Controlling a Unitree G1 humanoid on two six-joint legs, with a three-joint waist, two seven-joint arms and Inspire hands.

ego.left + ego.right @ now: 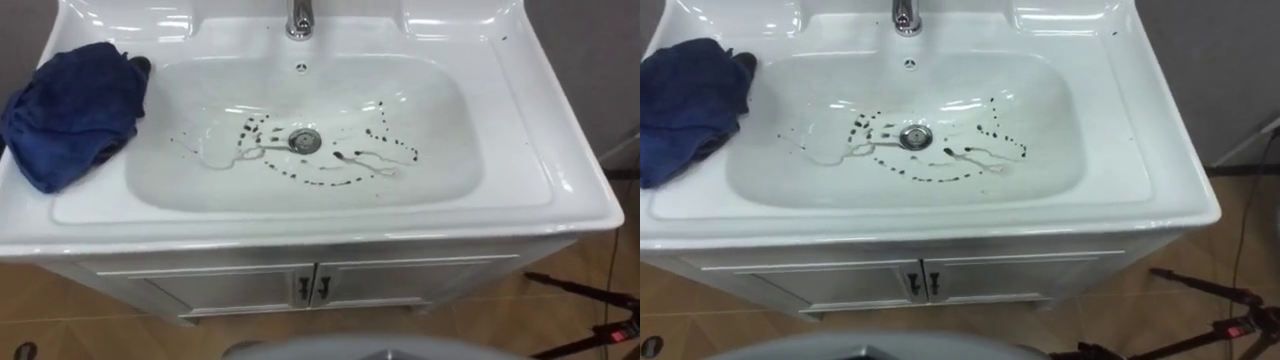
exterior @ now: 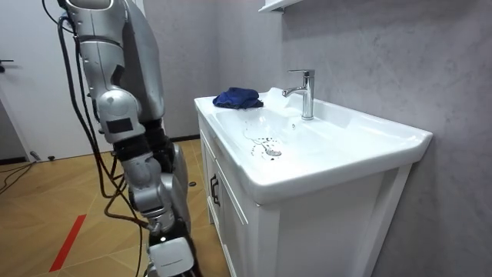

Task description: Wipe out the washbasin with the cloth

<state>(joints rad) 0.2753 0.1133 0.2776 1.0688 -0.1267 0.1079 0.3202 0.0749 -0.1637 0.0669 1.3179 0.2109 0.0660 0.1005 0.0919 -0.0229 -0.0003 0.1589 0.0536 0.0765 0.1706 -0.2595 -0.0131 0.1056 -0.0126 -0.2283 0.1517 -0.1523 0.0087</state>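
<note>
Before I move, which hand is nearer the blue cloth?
Left, probably: the blue cloth lies on the left rim of the basin. The right hand hangs low by the cabinet, below and right of it.

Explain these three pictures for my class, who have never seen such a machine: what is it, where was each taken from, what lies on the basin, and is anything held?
The machine is a humanoid robot standing at a white basin. Two pictures come from the cameras in its head, looking down; the third is from a camera in the room. A crumpled blue cloth lies on the basin's left rim. Dark specks ring the drain, below the tap. Its right hand hangs low beside the cabinet; the cloth is not held.
</note>
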